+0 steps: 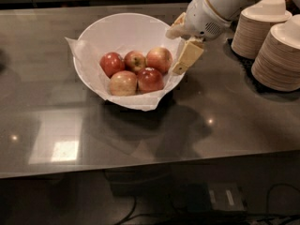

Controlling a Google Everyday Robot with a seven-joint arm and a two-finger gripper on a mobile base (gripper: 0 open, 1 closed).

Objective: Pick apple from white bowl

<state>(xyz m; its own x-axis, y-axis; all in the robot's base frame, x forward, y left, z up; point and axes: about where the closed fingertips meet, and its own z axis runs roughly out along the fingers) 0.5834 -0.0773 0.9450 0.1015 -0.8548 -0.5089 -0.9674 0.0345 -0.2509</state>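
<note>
The white bowl (93,36), lined with crumpled white paper, stands at the middle back of the dark counter. It holds several apples. The pinkish-orange apple (159,59) lies at the bowl's right side, beside a small red apple (135,60). Two deep-red apples (112,63) (150,78) and a pale yellowish one (123,82) lie around them. My gripper (173,53) hangs over the bowl's right rim, just right of the pinkish apple. It is open and empty. One tan finger (187,56) reaches in over the rim and the other (174,31) is above the rim.
Two stacks of tan disposable bowls (262,27) (281,55) stand at the right, close behind my arm (220,3). The grey counter (211,121) runs to a front edge near the bottom, with cables on the floor below.
</note>
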